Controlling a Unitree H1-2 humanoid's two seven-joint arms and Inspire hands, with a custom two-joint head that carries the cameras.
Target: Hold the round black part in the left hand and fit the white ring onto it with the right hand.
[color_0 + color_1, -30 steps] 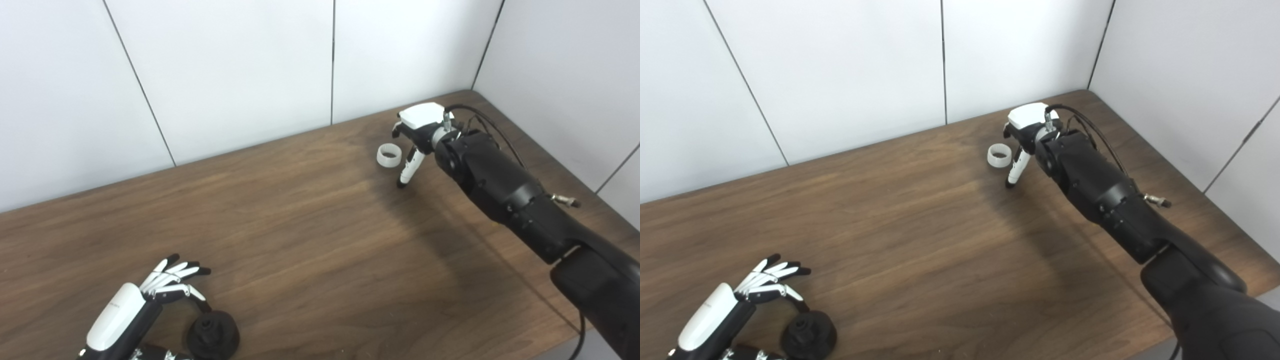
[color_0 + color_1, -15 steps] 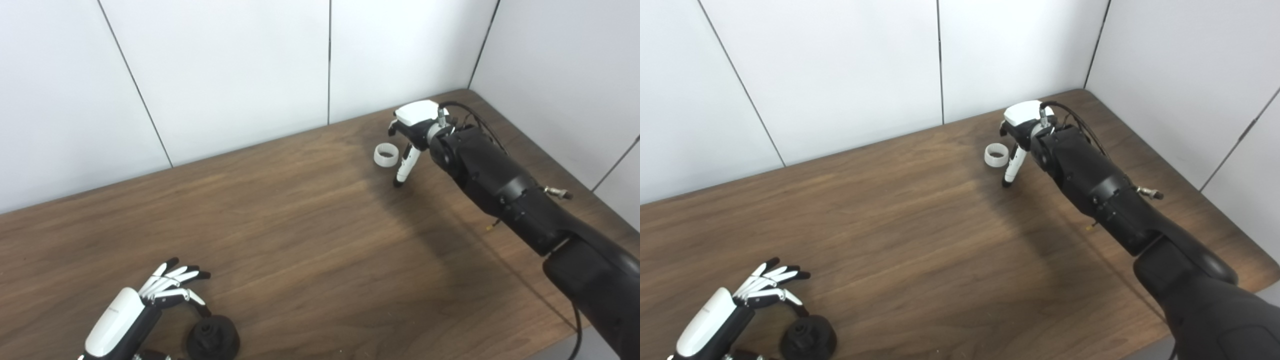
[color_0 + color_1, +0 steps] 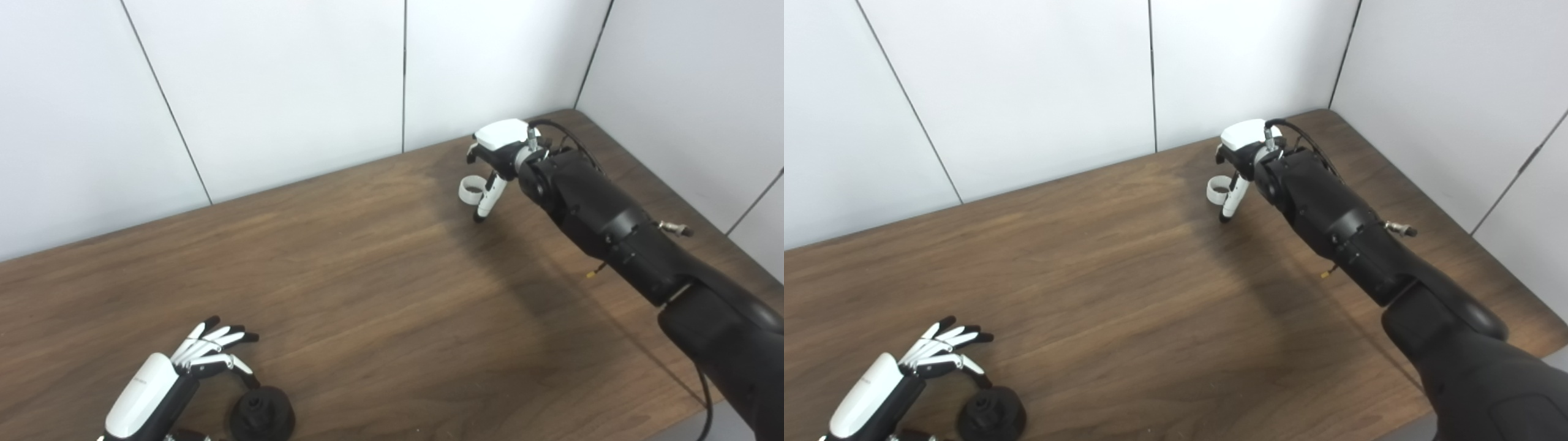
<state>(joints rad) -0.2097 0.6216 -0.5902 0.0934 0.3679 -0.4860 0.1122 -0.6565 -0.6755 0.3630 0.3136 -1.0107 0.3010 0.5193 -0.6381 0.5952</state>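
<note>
Nearest you, at the bottom left edge of the wooden table (image 3: 367, 294), your left hand (image 3: 177, 373) hovers with its fingers spread and curved, holding nothing. The round black part (image 3: 262, 416) sits on the table just beside that hand, close under its thumb side; you cannot tell from either view whether any fingertip touches it.

Farther back, toward the far right corner, your right hand (image 3: 496, 159) points down at the table. The white ring (image 3: 470, 190) lies flat on the table beside its fingers, not yet gripped. One finger (image 3: 484, 205) reaches down past the ring toward the tabletop. White wall panels (image 3: 275, 79) stand behind the table.
</note>
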